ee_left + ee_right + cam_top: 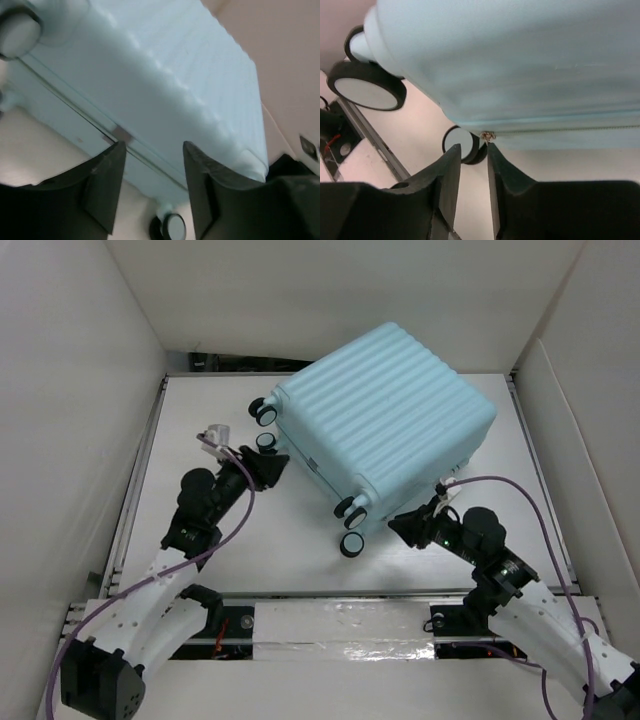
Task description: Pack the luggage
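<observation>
The luggage is a pale aqua ribbed suitcase lying closed on the white table, with its caster wheels facing the arms. My left gripper is open and empty, close to the suitcase's left wheel end. In the left wrist view the shell and its seam fill the space beyond the open gripper. My right gripper sits at the near corner by a wheel. In the right wrist view it is narrowly open, and a small metal zipper pull hangs just above one fingertip, under the shell.
White walls enclose the table on the left, back and right. A metal rail runs along the near edge. Purple cables loop off both wrists. A wheel and a second one stand close to the right fingers.
</observation>
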`<state>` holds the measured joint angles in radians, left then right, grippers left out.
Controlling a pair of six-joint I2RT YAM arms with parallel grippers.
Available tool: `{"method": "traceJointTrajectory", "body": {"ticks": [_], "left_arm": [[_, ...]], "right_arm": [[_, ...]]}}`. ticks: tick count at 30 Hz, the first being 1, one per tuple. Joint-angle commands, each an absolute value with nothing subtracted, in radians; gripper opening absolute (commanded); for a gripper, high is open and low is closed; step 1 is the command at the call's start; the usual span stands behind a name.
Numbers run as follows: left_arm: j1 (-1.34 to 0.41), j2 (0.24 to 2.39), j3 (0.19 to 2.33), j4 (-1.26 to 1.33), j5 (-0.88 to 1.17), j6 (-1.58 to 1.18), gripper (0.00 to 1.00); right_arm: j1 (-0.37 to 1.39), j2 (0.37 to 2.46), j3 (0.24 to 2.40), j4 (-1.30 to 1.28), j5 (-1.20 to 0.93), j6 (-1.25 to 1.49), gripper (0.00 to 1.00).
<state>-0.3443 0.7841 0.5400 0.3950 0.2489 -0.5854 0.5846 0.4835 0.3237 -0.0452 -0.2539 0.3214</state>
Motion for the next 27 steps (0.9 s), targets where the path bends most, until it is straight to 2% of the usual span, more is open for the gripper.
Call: {"method": "traceJointTrajectory", "body": {"ticks": [1, 3, 4, 5, 7, 9, 14, 22, 27], "left_arm": [[-0.549, 0.779, 0.474, 0.443, 0.352, -0.552, 0.48], [-0.705, 0.839, 0.508, 0.407, 0.200, -0.480, 0.59], [-0.830, 0.866, 0.558, 0.400, 0.095, -0.466, 0.63], [-0.883, 0.909, 0.581, 0.391, 0.039, -0.447, 0.70], [-0.940, 0.940, 0.635, 0.400, -0.036, -0.430, 0.76], [-0.940, 0.985, 0.670, 0.367, -0.015, -0.410, 0.83], [-0.940, 1.077, 0.767, 0.239, -0.041, -0.344, 0.83], [-1.000, 1.167, 0.836, 0.150, -0.067, -0.293, 0.81], [-1.046, 1.192, 0.856, 0.081, -0.123, -0.281, 0.85]], "right_arm": [[0.604, 0.465, 0.290, -0.037, -0.199, 0.356, 0.44], [0.604, 0.486, 0.304, -0.035, -0.180, 0.338, 0.55], [0.604, 0.503, 0.311, -0.034, -0.167, 0.331, 0.56], [0.604, 0.520, 0.321, -0.034, -0.166, 0.316, 0.56], [0.604, 0.582, 0.330, -0.011, -0.189, 0.299, 0.56], [0.614, 0.624, 0.331, 0.058, -0.212, 0.292, 0.56], [0.614, 0.736, 0.331, 0.170, -0.225, 0.276, 0.51], [0.614, 0.782, 0.318, 0.304, -0.173, 0.290, 0.47], [0.623, 0.830, 0.327, 0.310, -0.181, 0.285, 0.43]]}}
